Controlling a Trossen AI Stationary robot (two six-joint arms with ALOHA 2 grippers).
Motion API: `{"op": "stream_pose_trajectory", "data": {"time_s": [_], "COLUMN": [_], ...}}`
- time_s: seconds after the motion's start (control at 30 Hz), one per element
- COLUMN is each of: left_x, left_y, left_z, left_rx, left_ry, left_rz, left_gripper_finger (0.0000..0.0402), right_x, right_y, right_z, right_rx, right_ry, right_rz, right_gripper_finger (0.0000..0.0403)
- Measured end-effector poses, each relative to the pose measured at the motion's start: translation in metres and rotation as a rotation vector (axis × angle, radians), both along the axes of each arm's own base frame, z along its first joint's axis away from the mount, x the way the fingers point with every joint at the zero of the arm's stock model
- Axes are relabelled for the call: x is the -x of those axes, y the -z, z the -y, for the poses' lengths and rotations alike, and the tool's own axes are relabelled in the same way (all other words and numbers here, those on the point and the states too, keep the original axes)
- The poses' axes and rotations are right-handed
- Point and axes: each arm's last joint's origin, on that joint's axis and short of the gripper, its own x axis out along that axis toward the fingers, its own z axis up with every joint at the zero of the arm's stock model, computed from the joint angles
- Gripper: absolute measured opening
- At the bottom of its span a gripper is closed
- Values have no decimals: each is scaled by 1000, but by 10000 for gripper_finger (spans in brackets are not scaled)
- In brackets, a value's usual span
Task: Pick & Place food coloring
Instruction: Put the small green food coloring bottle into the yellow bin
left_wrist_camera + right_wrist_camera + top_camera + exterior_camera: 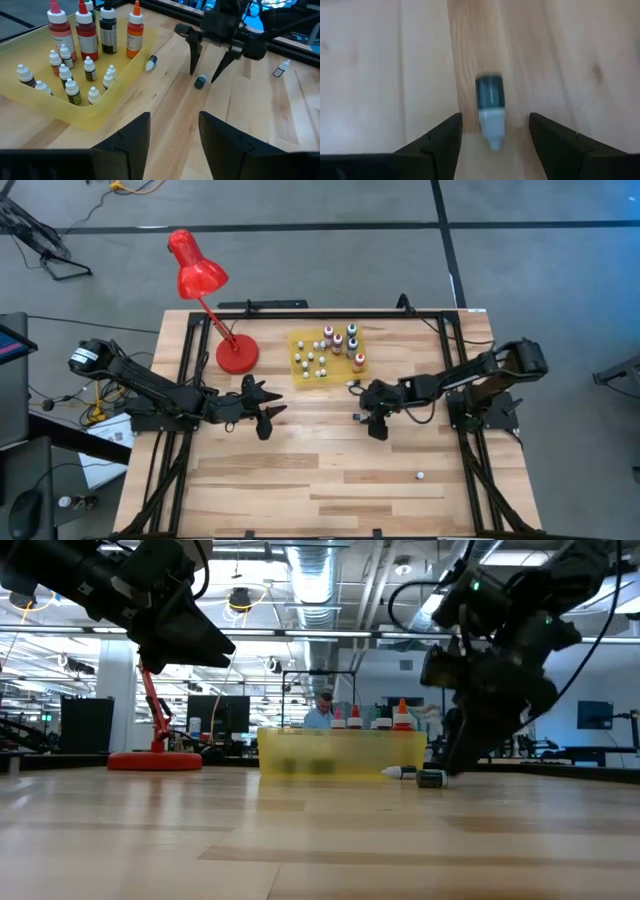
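Observation:
A small dark food coloring bottle (490,95) with a pale cap lies on its side on the wood table. My right gripper (203,76) stands open over it, pointing steeply down, with one finger on each side and a gap to both. The bottle also shows in the left wrist view (200,81). Several more food coloring bottles stand upright in the yellow tray (300,345) at the far middle. My left gripper (266,416) hovers open at the table's left middle, above the table, with nothing between its fingers.
A second bottle (150,62) lies on the table beside the tray's edge. A third bottle (420,476) stands nearer the front right. A red desk lamp (236,353) stands left of the tray. Black frame rails run along the table's left, right and far sides.

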Motion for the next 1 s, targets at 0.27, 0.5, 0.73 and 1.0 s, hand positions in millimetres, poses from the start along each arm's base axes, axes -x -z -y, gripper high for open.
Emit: {"op": "stream_pose_trajectory", "data": {"time_s": [0.27, 0.5, 0.73, 1.0], "left_x": [0, 0, -1, -6], "left_y": [0, -1, -3, -10], "left_z": [0, 0, -1, -11], "left_rx": [-7, -6, -92, -152], "left_ry": [-5, -5, -17, -22], "left_rz": [0, 7, 4, 44], "left_gripper_finger": [159, 159, 159, 159], "right_x": [-5, -2, 2, -17], "right_y": [16, 8, 2, -23], "right_z": [0, 0, -1, -8], "right_rx": [14, 11, -30, -54], "right_ry": [3, 6, 8, 4], "right_rz": [-45, -22, -22, -27], "right_gripper_finger": [198, 118, 39, 54]}}
